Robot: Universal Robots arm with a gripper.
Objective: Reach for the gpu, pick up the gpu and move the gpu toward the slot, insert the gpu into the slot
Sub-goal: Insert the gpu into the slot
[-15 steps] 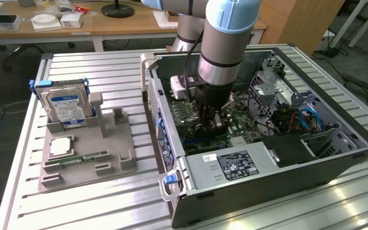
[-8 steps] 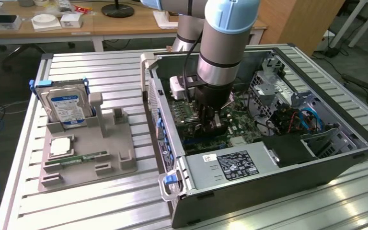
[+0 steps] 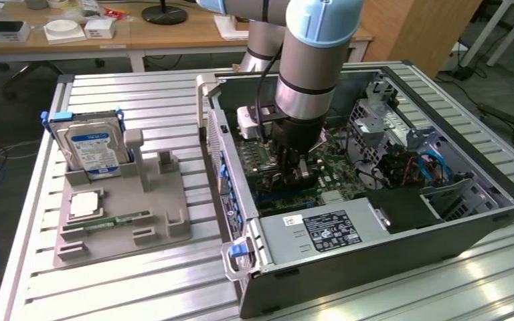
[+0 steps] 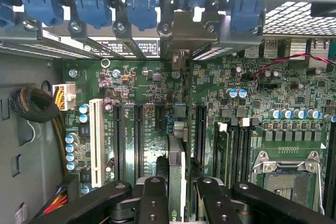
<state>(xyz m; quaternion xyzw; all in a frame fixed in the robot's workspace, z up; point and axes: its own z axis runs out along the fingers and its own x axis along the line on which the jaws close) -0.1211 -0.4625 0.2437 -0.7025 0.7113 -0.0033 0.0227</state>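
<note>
Gpu (image 4: 176, 153) stands edge-on, clamped in the end effector (image 4: 176, 203), whose fingers (image 4: 153, 198) are drawn in narrow against its two faces, above the green motherboard (image 4: 128, 156) inside the computer case (image 3: 373, 267). Flanking the gpu lie three long black connector strips (image 4: 137, 140), two on one side and one on the other. One white strip (image 4: 96, 135) lies past the pair. Past the single strip sits one silver processor socket (image 4: 286, 174).

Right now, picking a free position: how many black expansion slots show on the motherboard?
4. Two long ones side by side next to the white slot, a short one beyond them, one long one past the gpu. Another may hide under the gpu.
</note>
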